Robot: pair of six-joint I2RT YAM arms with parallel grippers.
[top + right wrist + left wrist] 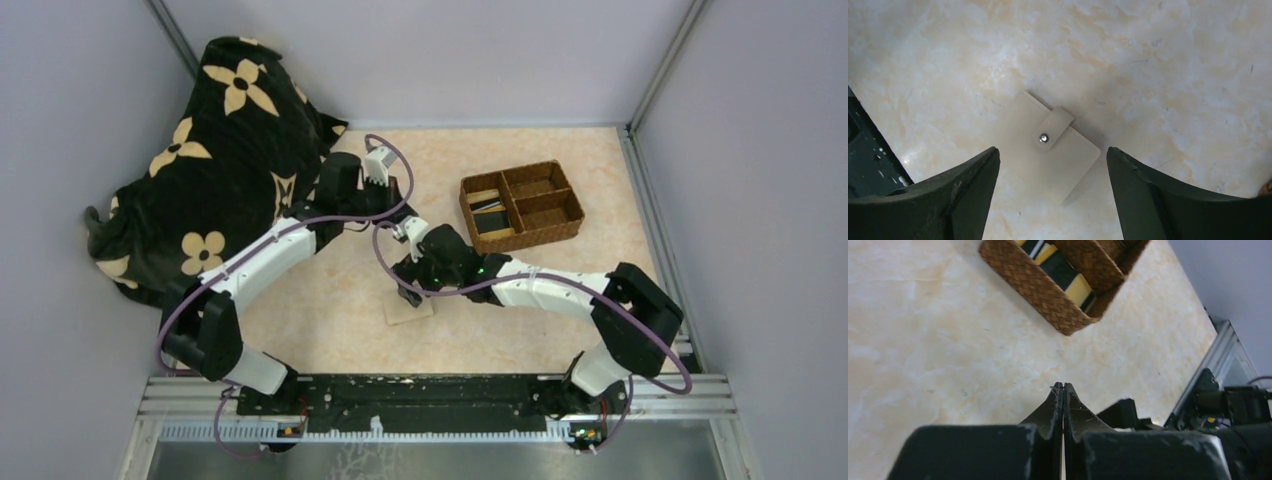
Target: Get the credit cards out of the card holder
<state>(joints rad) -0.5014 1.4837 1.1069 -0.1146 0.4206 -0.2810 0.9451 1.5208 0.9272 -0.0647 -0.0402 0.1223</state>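
Observation:
The card holder lies closed and flat on the marble table, cream-beige face up, its tab snapped with a metal stud. In the top view it shows just under my right gripper. My right gripper is open and hovers above it, one finger on each side, not touching. My left gripper is shut and empty, above bare table and pointing toward the tray; in the top view it is behind the right wrist. Tan-gold credit cards with dark stripes lie in the tray; they also show in the top view.
A brown woven compartment tray stands at the back right; its near corner is ahead of my left gripper. A black flowered cloth is heaped at the back left. The black base rail runs along the near edge.

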